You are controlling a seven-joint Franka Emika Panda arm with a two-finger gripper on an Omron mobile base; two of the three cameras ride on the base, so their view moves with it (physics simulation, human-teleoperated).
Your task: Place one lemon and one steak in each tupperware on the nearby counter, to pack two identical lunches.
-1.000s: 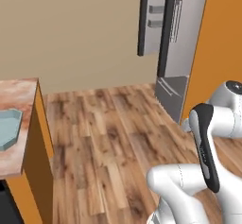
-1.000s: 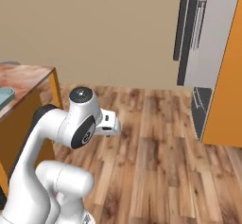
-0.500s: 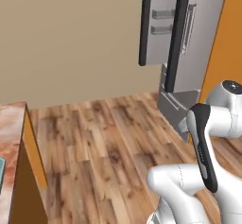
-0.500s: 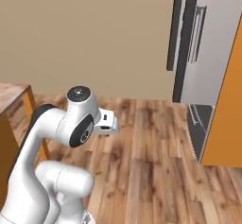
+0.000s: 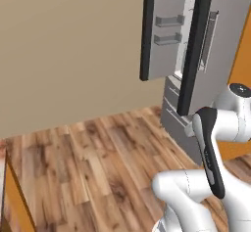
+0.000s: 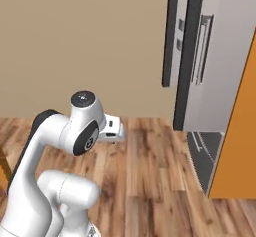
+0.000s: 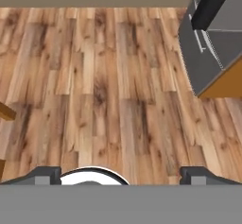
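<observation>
In the left base view the white arm [image 5: 211, 157] rises from the lower right, folded over a wooden plank floor [image 5: 98, 162]. Ahead stands a tall grey fridge [image 5: 215, 55] with both doors [image 5: 164, 28] swung open, its inner shelves facing the room, against a plain beige wall [image 5: 68, 50]. At the far lower left edge an orange cabinet side [image 5: 17, 204] shows, with a thin strip of the counter [image 5: 2, 177] above it; that is well apart from the arm, on the opposite side of the picture. No lemon, steak or container can be seen on that strip.

In the right base view the arm [image 6: 60, 141] rises from the lower left, its wrist pointing toward the middle of the floor [image 6: 150, 181]. The grey fridge [image 6: 215, 66] stands at the right with an orange cabinet panel [image 6: 235, 141] beside it, and a sliver of orange cabinet [image 6: 4, 163] sits at the left edge behind the arm.

In the hand view the gripper [image 7: 120, 173] looks down at bare planks [image 7: 104, 76]. Its two dark fingertips [image 7: 45, 173] stand at the far left and far right of the bottom edge, jaws spread wide with nothing between them. The grey base of the fridge [image 7: 208, 43] and an orange panel [image 7: 227, 83] lie at the upper right; a small orange corner [image 7: 7, 112] pokes in at the left edge.
</observation>
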